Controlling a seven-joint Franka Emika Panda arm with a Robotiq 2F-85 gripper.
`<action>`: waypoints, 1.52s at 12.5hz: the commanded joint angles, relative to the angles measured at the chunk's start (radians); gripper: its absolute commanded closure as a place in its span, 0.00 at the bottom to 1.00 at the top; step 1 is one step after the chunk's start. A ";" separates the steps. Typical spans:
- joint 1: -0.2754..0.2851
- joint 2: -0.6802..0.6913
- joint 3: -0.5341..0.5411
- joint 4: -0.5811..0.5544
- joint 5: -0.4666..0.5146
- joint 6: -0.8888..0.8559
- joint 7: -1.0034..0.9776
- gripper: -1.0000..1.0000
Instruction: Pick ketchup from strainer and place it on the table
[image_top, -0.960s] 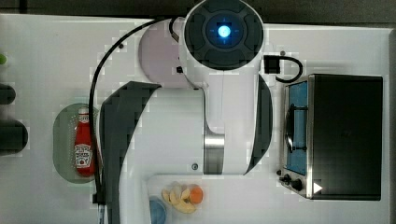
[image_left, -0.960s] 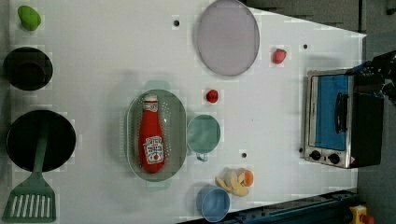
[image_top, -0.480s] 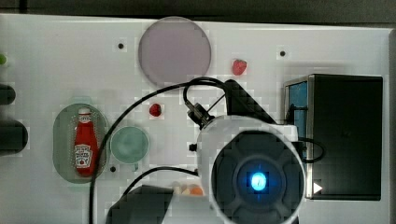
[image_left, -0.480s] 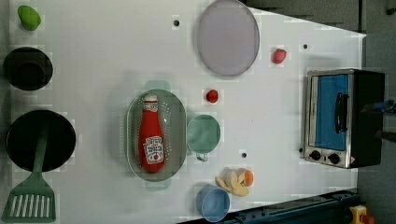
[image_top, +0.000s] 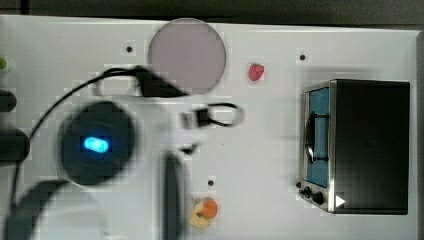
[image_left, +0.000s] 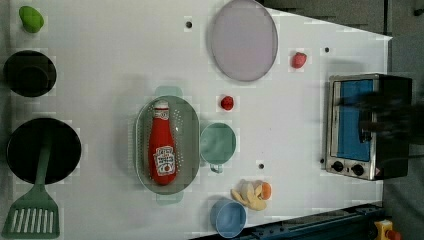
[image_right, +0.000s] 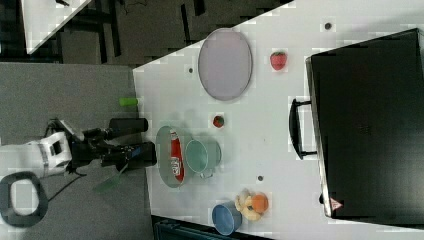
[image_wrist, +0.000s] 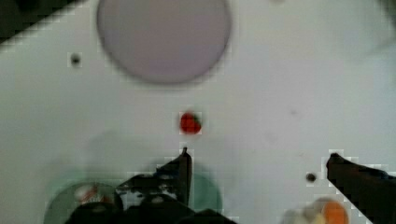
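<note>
The ketchup (image_left: 162, 151), a red squeeze bottle with a white cap and white label, lies flat inside the strainer (image_left: 191, 130), along its length, cap toward the left view's top. The strainer is a pale green oval colander with tiny holes, resting on the white table (image_left: 115, 60), which has small dark holes.

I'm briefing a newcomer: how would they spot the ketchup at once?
In the left view, find the white table, then the pale green oval strainer beside the green cup. The ketchup lies inside: a long red, white-capped bottle, unlike the small round strawberries.
</note>
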 joint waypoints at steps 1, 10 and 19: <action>0.043 0.040 0.150 -0.009 0.003 0.065 -0.019 0.00; 0.049 0.289 0.437 -0.058 -0.045 0.287 0.010 0.00; 0.073 0.608 0.438 -0.139 -0.292 0.540 0.236 0.00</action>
